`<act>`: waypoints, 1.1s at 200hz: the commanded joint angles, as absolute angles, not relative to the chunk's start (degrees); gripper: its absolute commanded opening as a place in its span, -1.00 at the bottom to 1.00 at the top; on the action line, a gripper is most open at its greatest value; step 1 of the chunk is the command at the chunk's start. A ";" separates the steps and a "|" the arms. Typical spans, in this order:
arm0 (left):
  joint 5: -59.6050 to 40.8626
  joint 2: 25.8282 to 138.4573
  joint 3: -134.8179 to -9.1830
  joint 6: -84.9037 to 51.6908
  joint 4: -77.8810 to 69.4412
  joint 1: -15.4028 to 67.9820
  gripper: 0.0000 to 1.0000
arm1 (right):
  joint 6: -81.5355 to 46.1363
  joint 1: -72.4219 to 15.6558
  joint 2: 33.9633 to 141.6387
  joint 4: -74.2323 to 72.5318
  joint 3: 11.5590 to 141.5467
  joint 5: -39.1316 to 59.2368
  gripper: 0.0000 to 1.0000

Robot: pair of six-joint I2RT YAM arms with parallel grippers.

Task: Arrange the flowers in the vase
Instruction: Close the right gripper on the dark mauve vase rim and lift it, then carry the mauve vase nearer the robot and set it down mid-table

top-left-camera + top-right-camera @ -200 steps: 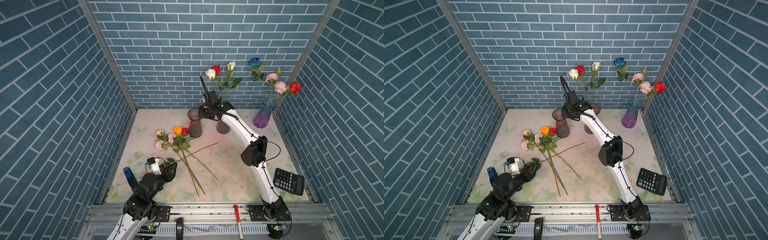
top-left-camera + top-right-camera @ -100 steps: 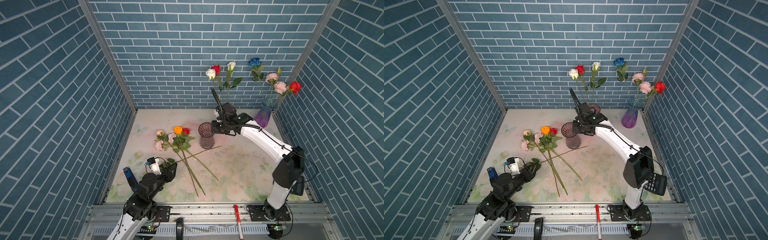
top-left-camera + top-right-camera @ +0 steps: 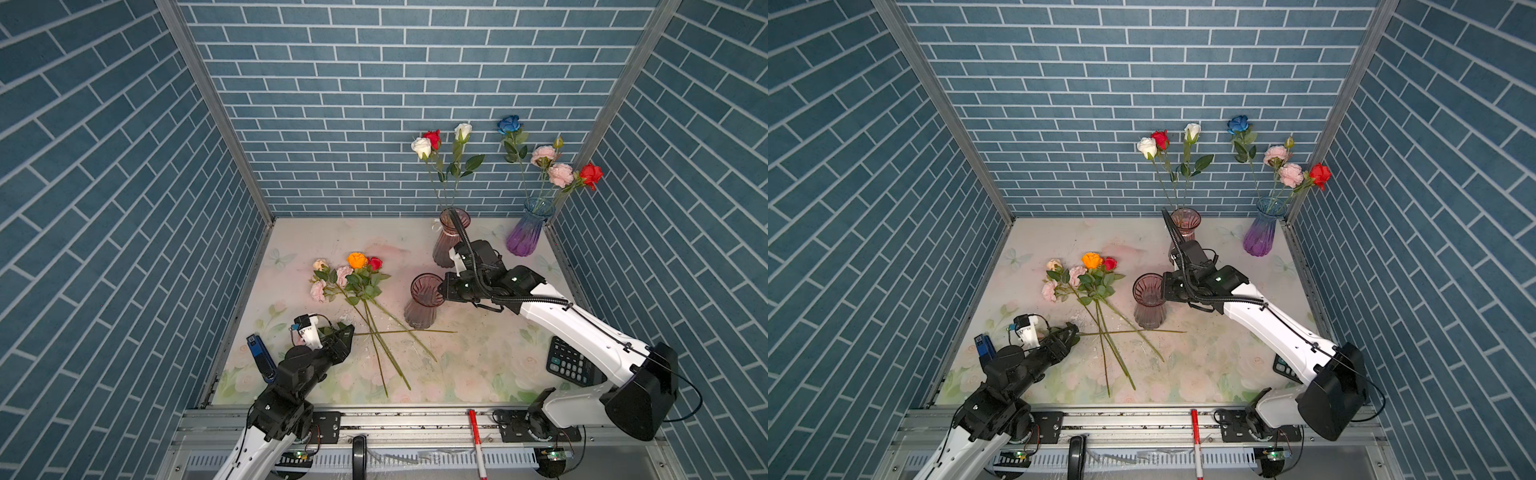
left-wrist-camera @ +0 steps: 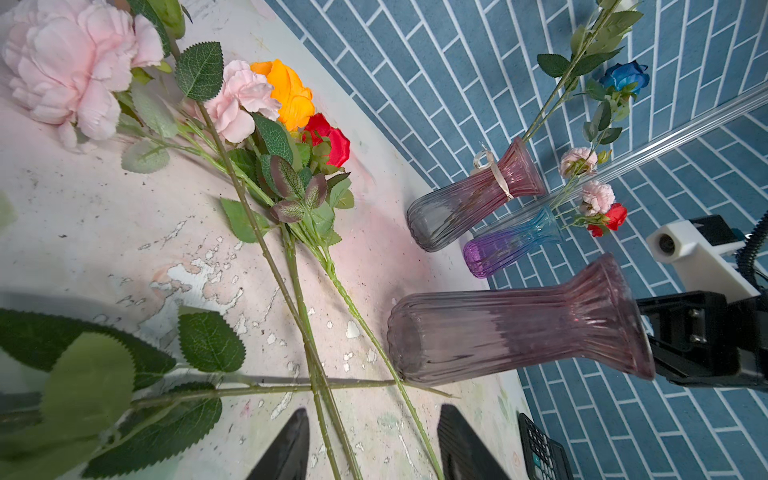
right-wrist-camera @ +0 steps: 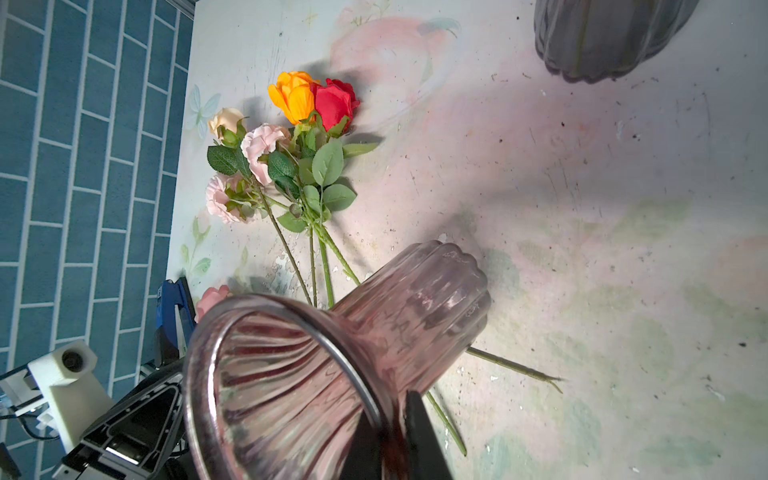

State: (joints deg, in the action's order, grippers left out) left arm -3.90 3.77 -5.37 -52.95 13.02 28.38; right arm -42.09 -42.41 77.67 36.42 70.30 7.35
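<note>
An empty purple-pink ribbed vase (image 3: 420, 303) (image 3: 1148, 302) stands upright mid-table, its base over crossed green stems. My right gripper (image 3: 443, 291) (image 5: 388, 432) is shut on the vase's (image 5: 415, 311) rim, one finger inside and one outside. The flowers (image 3: 353, 278) (image 3: 1090, 276) lie loose on the table to the vase's left, with orange, red, pink and cream blooms. My left gripper (image 3: 348, 332) (image 4: 374, 449) hovers open at the front left above their stems, holding nothing. Beside it lies one leafy flower (image 4: 124, 374).
At the back stand a rose-tinted vase (image 3: 451, 239) holding white and red roses and a blue-purple vase (image 3: 528, 232) holding blue, pink and red flowers. A black calculator (image 3: 569, 365) lies at the front right. A pen (image 3: 476, 440) lies on the front rail.
My right arm has carried the empty vase from beside the back vase forward to mid-table, and its elbow has swung out to the right. The left arm has not moved.
</note>
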 commanded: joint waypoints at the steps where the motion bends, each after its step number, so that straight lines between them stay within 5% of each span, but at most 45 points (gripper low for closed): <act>1: -3.43 3.95 -6.06 -53.00 14.68 28.00 0.04 | -46.57 -43.32 74.12 35.03 71.82 9.02 -1.00; 107: -3.43 3.08 -6.15 -52.99 15.64 28.03 0.04 | -39.99 -43.25 78.32 39.39 78.16 0.65 -0.88; 165: -3.30 3.24 -6.42 -52.86 16.17 28.04 0.04 | -38.66 -41.65 78.82 37.99 79.07 4.06 -0.20; 220: -4.13 5.01 -6.37 -52.92 14.70 28.04 0.02 | -37.00 -31.47 67.32 42.61 76.85 4.24 -0.19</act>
